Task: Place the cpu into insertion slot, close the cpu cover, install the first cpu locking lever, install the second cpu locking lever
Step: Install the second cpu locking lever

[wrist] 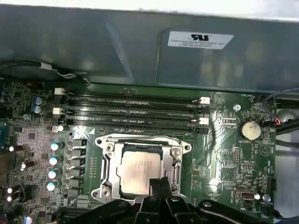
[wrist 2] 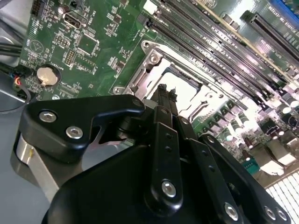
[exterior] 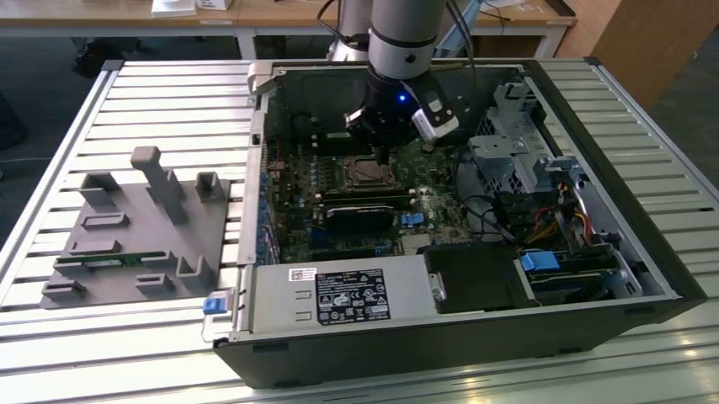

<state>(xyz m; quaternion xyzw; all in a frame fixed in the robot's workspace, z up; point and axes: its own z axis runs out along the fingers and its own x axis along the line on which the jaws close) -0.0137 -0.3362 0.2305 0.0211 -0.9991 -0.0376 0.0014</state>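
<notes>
Over the insertion slot (wrist: 139,170), where the cpu (wrist: 138,172) is framed by the lowered cpu cover (wrist: 108,164), the end effector (wrist: 159,186) is held with fingertips pressed together.

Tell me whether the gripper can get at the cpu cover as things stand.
Probably yes. The gripper hangs just above the cpu, and the cpu cover framing it lies bare, with nothing standing between them inside the open computer case.

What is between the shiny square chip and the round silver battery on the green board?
In the first wrist view, the cpu cover frame, then small board parts, lie between the cpu and the battery.
</notes>
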